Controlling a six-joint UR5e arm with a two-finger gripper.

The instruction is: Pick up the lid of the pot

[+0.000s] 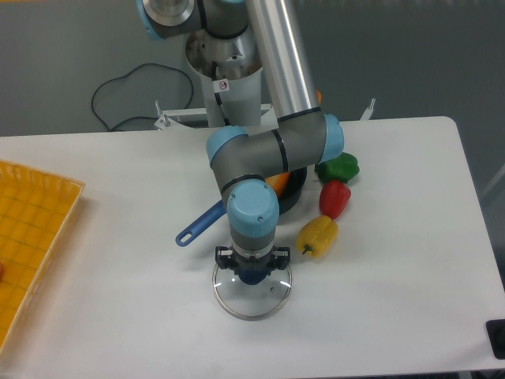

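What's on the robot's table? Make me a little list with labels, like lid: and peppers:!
lid: glass pot lid, lying flat on the white table
end effector: end effector down at the lid's middle; open or shut, cannot tell
pot: blue-handled pot, mostly hidden behind the arm
peppers: green pepper, red pepper, yellow pepper, right of the arm
tray: yellow tray at the left edge

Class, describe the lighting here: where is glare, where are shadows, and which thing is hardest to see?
Camera view: even, soft light; a bright sheen runs along the arm's metal tube; only faint shadows fall on the white table; the glass pot lid under the gripper is hardest to see, being see-through and shown mainly by its rim.
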